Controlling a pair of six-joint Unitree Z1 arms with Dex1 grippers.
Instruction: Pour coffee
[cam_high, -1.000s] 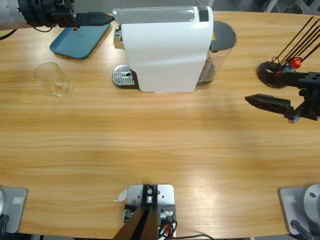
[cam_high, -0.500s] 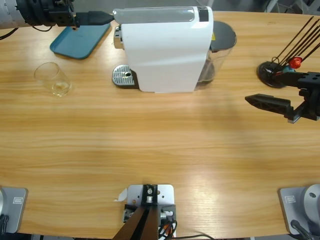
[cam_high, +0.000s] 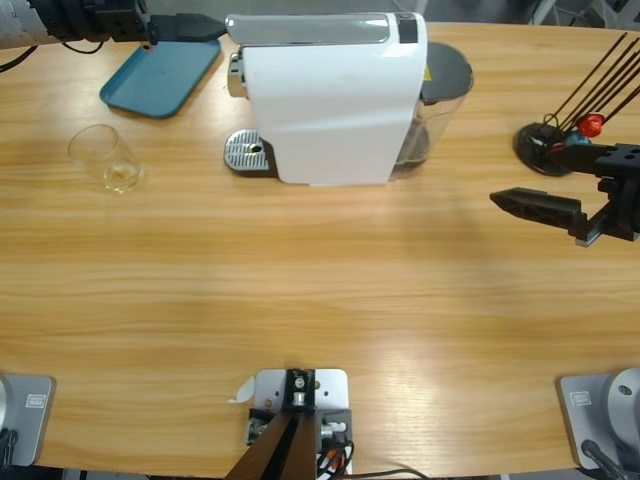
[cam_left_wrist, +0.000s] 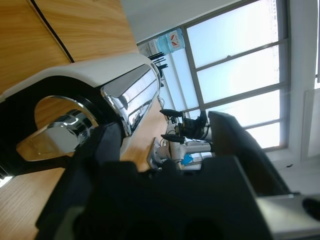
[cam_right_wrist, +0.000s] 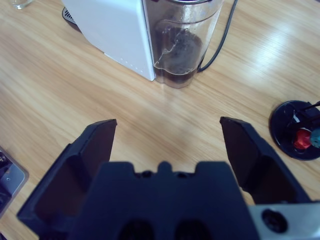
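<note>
One teal tray (cam_high: 160, 75), one glass tumbler (cam_high: 105, 158), one white coffee machine (cam_high: 330, 95) and one capsule stand (cam_high: 555, 140) sit on the table (cam_high: 320, 300). The tumbler stands alone at left, clear and empty. Left gripper (cam_high: 195, 27) by the machine's top and right gripper (cam_high: 535, 208) both gape empty.

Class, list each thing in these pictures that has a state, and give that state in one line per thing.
Glass: upright, apart from the machine, not under the spout.
Coffee: none in the glass yet.
Coffee machine: upright, drip grille bare.
Tray: flat on the table.
Left gripper: at the machine's top lever, holding nothing.
Right gripper: jaws open, holding nothing.
Capsule stand: upright, red and blue capsules on it.
</note>
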